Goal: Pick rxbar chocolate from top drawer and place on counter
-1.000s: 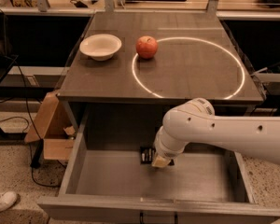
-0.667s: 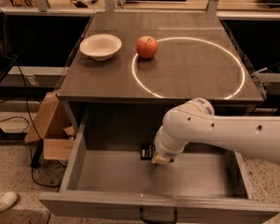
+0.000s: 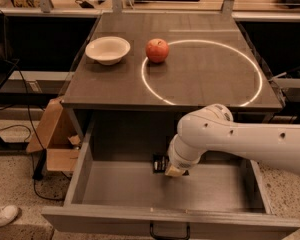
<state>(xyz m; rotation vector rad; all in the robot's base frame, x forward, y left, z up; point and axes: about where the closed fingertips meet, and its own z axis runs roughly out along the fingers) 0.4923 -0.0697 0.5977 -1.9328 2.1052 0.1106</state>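
Shoe [image 3: 1,216] on the floor far left, with a cardboard box [image 3: 57,144] just beside the left wall of the top drawer [image 3: 80,174]. The drawer is pulled out toward the near side, handle [image 3: 169,232] on the front panel.

On the counter [image 3: 200,69], the left half holds a bowl [image 3: 108,49] and an apple [image 3: 157,50]. The apple sits on the far-left arc of the ring of light [image 3: 143,79]. The counter inside the ring and to its right is bare.

The rxbar chocolate [image 3: 159,163] is in the drawer, around the middle, well clear of the counter's near edge. The gripper [image 3: 173,172] is down inside the drawer, over the bar's middle; can't tell if it's apart, together or clamped on the bar. The arm [image 3: 240,139] comes in from the right over the drawer's right wall.

The drawer floor is bare to the left of the bar and on the near side.
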